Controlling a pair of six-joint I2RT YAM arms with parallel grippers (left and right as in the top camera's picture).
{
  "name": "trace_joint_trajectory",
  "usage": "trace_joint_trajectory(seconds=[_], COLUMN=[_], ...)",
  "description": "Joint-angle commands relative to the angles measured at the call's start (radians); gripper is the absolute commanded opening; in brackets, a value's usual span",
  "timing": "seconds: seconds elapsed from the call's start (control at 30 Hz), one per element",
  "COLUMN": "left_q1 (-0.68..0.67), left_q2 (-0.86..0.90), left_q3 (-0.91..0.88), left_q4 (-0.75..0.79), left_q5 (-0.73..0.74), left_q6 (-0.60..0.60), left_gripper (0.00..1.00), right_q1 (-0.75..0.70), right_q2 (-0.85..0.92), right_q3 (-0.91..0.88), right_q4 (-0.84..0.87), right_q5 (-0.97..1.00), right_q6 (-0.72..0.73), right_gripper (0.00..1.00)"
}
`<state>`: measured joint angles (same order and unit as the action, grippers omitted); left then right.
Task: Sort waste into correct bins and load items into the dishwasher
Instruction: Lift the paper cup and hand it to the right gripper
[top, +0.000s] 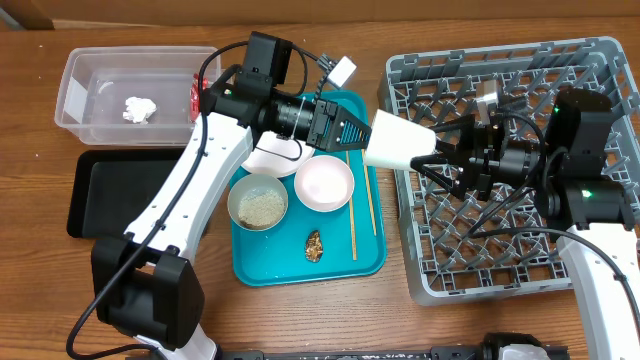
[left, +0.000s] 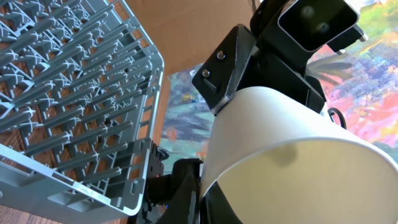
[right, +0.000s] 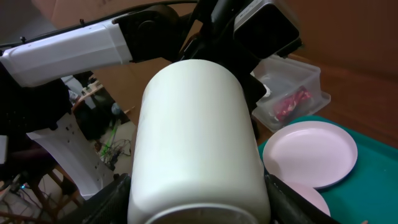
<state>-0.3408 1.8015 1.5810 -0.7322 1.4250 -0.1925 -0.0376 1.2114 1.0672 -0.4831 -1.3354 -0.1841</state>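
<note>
Brown wooden table (top: 40, 300), colourful painted backdrop (left: 373, 93)

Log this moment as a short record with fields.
held item: white cup, sideways in the air between teal tray and dish rack
left gripper: shut on cup's wide end
right gripper: straddles cup's narrow end; grip unclear
on teal tray: rice bowl, pink bowl, chopsticks, food scrap
clear tub: tissue, red wrapper

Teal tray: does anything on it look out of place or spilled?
A small brown food scrap lies loose on the teal tray, near the chopsticks; one bowl holds rice grains. Nothing looks spilled or broken.
</note>
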Motion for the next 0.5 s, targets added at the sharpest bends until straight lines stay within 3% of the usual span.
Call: trace_joint_trajectory(seconds=[0.0, 0.1, 0.17, 0.27, 0.47], left_q1=[-0.008, -0.010, -0.014, -0.025, -0.036], left_q2=[0.010, 0.010, 0.010, 0.010, 0.010], left_q3=[0.018, 0.018, 0.018, 0.018, 0.018], left_q4=[0.001, 0.002, 0.004, 0.009, 0.016], left_q5=[-0.053, -0.052, -0.051, -0.049, -0.043], left_q6=[-0.026, -0.026, -0.026, -0.025, -0.025], left_gripper=[0.04, 0.04, 0.04, 0.04, 0.04], right_q1=[0.008, 0.008, 0.008, 0.008, 0.008], right_q2=[-0.003, -0.003, -0.003, -0.003, -0.003], right_q3=[0.030, 0.030, 0.030, 0.030, 0.030], right_q4=[0.008, 0.008, 0.008, 0.012, 0.038], right_q5=[-0.054, -0.054, -0.054, -0.053, -0.050], right_q6=[-0.006, -0.006, -0.007, -0.007, -0.006], right_gripper=[0.49, 0.50, 0.64, 0.76, 0.80])
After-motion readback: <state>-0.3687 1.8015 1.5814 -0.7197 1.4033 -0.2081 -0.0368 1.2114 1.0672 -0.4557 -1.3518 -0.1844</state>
